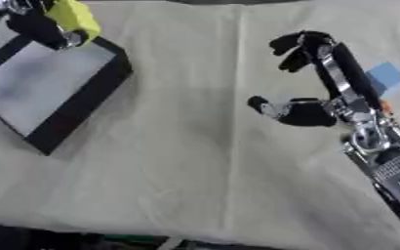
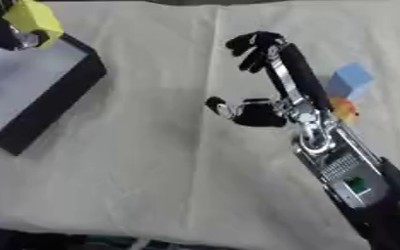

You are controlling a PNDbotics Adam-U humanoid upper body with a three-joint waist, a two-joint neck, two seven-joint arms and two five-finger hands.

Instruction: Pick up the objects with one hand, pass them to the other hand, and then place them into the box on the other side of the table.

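**Yellow block poised over the box, right robot hand empty**

Up at the far left corner, the left robot hand (image 1: pixel 54 31) has its fingers curled round a yellow block (image 1: pixel 71 17), holding it just above the far edge of the black-walled box (image 1: pixel 75 105). The block looks light and stiff, probably foam or plastic, with flat faces that suit a pinch across opposite sides; I doubt it would slip or crush. The right robot hand (image 2: pixel 276 78) hangs over the middle of the cloth-covered tabletop (image 1: pixel 178 171), fingers spread and thumb apart, holding nothing. Just beside its far side lie a blue block (image 2: pixel 350 78) and something small and orange (image 2: pixel 344 110), partly hidden; both probably handle the same way.
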